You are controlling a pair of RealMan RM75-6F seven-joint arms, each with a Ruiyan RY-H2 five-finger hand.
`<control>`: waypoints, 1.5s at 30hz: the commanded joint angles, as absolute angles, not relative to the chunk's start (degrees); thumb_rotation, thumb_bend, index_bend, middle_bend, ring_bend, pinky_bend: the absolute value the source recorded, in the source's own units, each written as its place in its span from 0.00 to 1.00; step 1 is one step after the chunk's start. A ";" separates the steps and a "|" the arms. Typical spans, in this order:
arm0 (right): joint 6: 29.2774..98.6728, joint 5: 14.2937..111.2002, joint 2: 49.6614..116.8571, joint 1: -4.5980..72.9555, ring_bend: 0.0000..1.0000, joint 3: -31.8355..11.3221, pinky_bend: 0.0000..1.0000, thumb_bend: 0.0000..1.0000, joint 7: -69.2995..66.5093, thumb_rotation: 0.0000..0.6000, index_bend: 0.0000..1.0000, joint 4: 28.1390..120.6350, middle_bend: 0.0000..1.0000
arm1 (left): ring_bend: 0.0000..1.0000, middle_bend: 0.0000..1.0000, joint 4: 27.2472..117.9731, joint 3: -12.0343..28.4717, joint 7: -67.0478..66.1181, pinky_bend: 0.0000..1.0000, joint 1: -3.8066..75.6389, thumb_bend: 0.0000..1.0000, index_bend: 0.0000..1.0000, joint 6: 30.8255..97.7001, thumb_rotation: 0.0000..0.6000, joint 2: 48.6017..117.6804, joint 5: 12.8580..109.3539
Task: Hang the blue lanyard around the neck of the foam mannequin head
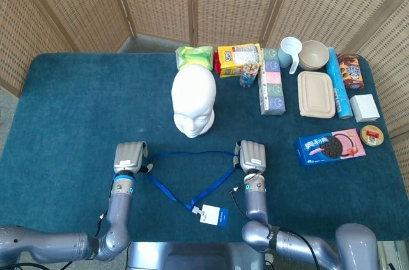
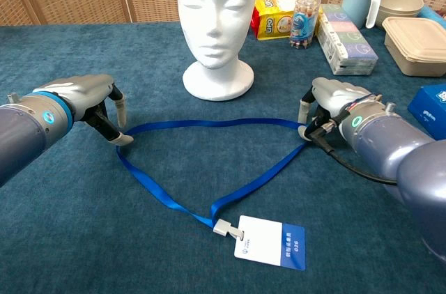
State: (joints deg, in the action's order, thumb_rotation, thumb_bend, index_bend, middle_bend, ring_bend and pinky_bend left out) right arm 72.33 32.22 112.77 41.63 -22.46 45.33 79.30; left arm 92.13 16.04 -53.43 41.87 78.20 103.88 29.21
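The white foam mannequin head (image 1: 193,100) (image 2: 215,15) stands upright at mid-table, facing me. In front of it the blue lanyard (image 1: 192,153) (image 2: 209,124) lies flat on the cloth as a stretched loop, its white and blue badge (image 1: 214,215) (image 2: 270,241) nearest me. My right hand (image 1: 251,155) (image 2: 331,102) pinches the loop's right corner. At the loop's left corner is my left hand (image 1: 130,157) (image 2: 90,99), fingers pointing down and apart, one fingertip touching the strap. Both hands are low on the table.
Behind and right of the head stand snack packs (image 1: 239,59), a tall box (image 1: 271,82), a mug (image 1: 289,52), a bowl (image 1: 313,54), a lidded container (image 1: 316,94) and a cookie box (image 1: 329,146). A wicker screen (image 1: 192,1) closes the back.
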 commanded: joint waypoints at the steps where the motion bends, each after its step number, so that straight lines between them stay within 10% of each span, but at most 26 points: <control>1: 72.20 32.02 112.76 41.62 1.00 -22.40 1.00 0.52 45.30 1.00 0.62 79.18 0.95 | 1.00 1.00 91.15 16.39 -53.25 1.00 42.19 0.24 0.50 77.61 0.85 104.59 28.58; 45: 70.87 30.54 112.56 41.58 1.00 -22.86 1.00 0.52 42.86 1.00 0.62 78.07 0.95 | 1.00 1.00 89.20 17.26 -53.41 1.00 43.55 0.43 0.55 76.32 0.99 105.55 25.64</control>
State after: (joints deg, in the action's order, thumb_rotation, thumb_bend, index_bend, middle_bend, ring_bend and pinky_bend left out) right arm 70.87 30.54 112.55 41.58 -22.85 42.86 78.07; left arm 89.18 17.24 -53.39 43.54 76.34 105.58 25.69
